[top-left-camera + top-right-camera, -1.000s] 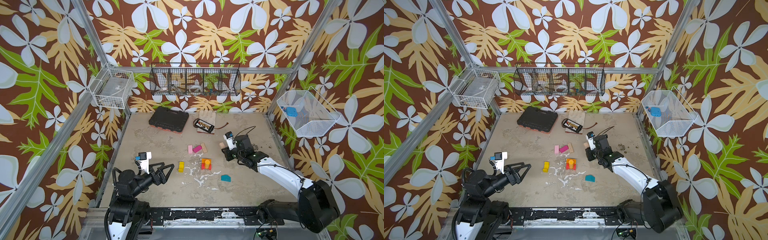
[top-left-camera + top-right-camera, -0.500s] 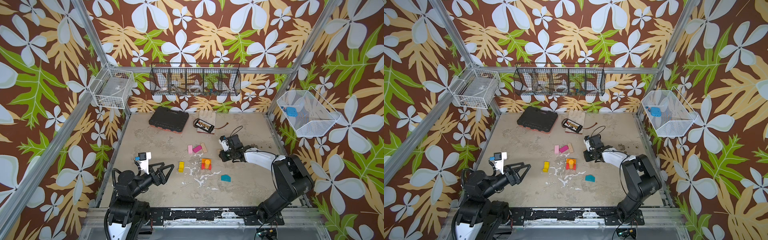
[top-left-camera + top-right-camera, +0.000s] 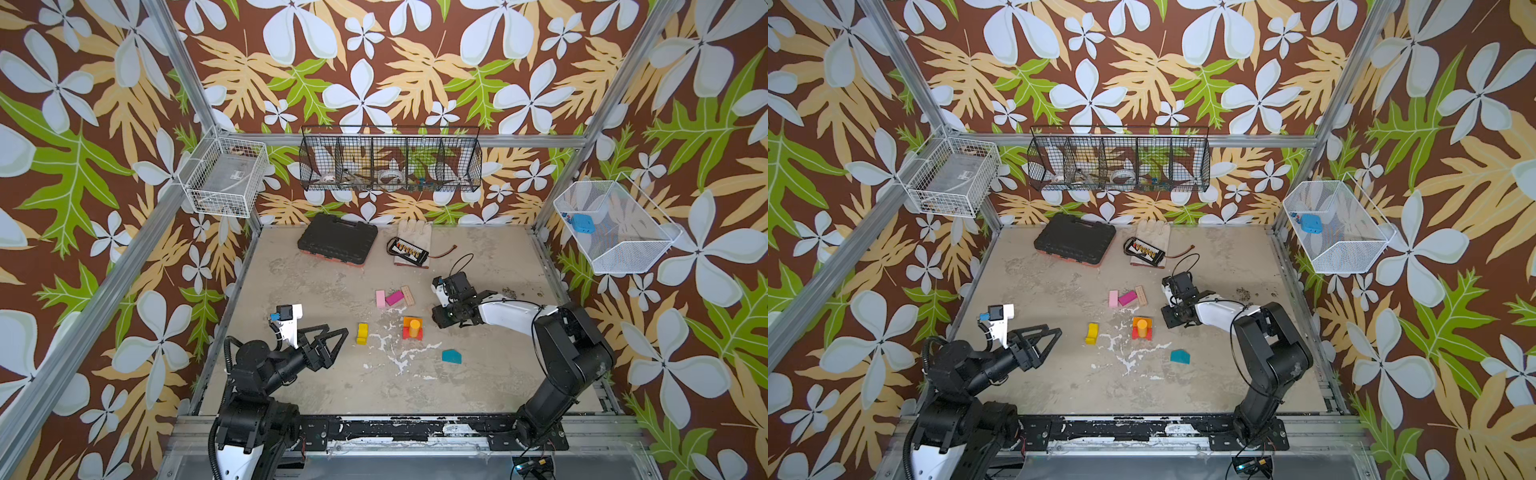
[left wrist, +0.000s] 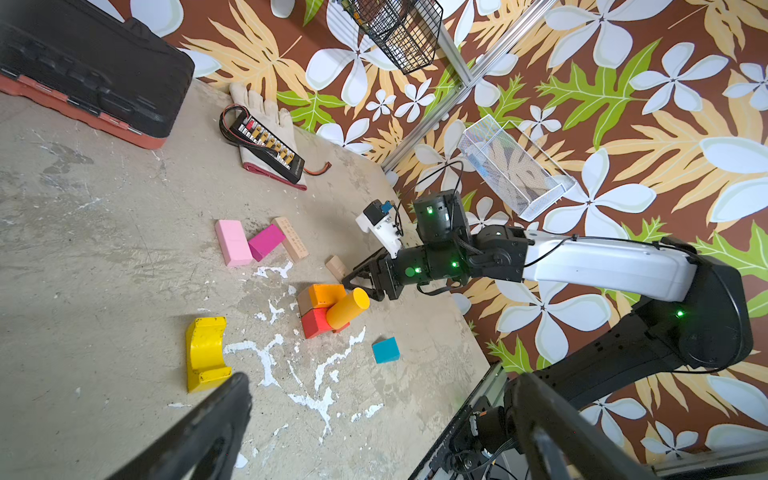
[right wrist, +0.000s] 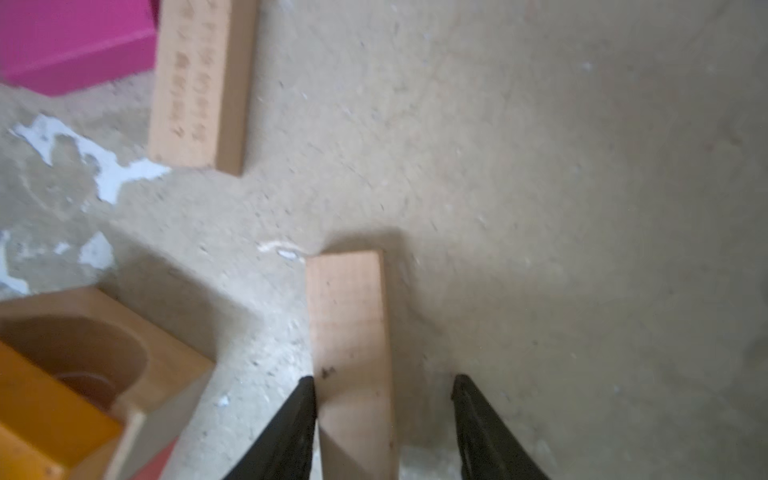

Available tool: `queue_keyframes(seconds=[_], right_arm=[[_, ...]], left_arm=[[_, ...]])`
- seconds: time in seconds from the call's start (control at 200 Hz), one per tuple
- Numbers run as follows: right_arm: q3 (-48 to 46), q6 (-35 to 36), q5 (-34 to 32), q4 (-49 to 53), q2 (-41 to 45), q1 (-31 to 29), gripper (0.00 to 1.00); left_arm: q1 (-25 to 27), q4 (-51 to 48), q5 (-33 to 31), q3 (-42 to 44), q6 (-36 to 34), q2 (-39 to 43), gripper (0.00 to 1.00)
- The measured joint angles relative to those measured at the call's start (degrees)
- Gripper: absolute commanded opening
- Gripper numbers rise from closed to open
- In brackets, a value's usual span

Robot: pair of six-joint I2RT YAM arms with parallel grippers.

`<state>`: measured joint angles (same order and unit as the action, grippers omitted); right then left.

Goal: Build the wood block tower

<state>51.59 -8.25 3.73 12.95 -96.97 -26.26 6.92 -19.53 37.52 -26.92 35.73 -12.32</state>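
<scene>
Left gripper [image 3: 328, 332]: hangs high over the near left part of the table [image 3: 478, 382], jaws spread wide, nothing between them.

Teal block [image 3: 451, 356]: lies flat on the table nearest the robot bases, apart from every other block.

Yellow arch [image 3: 362, 333]: lies on its side, left of the tower and clear of it.

Tower [image 3: 412, 328]: stands mid-table. It has a red block [image 4: 316, 323] at the base, an orange block [image 4: 326, 293] and a plain wood arch piece [image 5: 104, 332] on it, and an orange-yellow cylinder [image 4: 348, 307] standing on top.

Right gripper [image 5: 382, 377]: low at the table just right of the tower. Its jaws are parted around a small plain wood block [image 5: 349, 324] that lies on the table. One finger [image 5: 297, 415] is against the block and the other stands clear, so nothing is clamped.

Further back: a pink bar [image 3: 380, 298], a magenta bar [image 3: 394, 297] and an engraved wood bar [image 3: 407, 295] lie side by side. The magenta one is between the other two.

Rear of table: a black tool case [image 3: 337, 244], and beside it a glove [image 3: 415, 232] with a black connector board [image 3: 409, 251] on it.

Walls: a black wire basket [image 3: 390, 162] at the back and a white wire basket [image 3: 226, 178] at left. Another white basket [image 3: 615, 249] at right holds a blue object [image 3: 582, 223].
</scene>
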Motion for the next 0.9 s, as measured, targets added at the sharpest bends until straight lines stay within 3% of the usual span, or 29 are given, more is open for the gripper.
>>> queue_keyframes(seconds=[0.18,0.48,0.896], right_arm=[[-3.8,-1.1,-2.5,0.0,4.0,0.1,0.62],[-4.0,-3.8,-4.3,-0.8,3.0,2.6,0.62],[-6.2,-7.0,-0.7,-4.3,6.6,3.2,0.67]], left_arm=[[0.0,0.0,0.0,0.0,0.0,0.0,1.00],[0.0,0.0,0.0,0.0,0.0,0.2,1.00],[0.0,0.0,0.0,0.0,0.0,0.5,1.00]])
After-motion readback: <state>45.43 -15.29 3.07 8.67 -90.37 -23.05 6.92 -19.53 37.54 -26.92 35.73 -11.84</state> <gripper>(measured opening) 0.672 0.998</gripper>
